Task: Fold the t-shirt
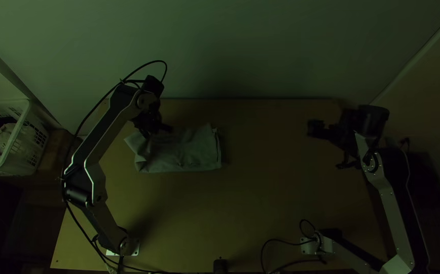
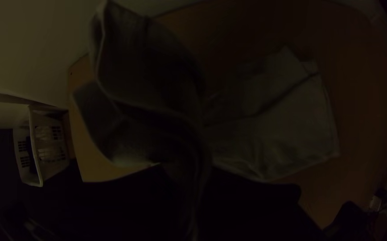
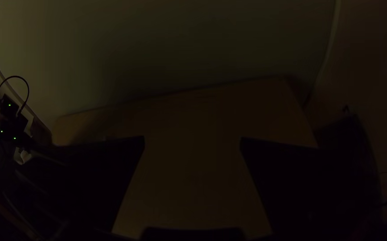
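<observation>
My left tool point(image 1: 158, 130) is nearer, pinching the t-shirt point(image 1: 187, 153); seen from the top, most cloth lies toward four o'clock on the surface point(image 1: 265, 195), long axis nine-to-three. Right tool point(image 3: 192, 139) gapes, well apart.

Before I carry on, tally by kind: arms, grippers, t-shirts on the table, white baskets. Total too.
Arms: 2 (left arm, right arm)
Grippers: 2 (left gripper, right gripper)
T-shirts on the table: 1 (t-shirt)
White baskets: 1 (basket)
Total: 6
</observation>
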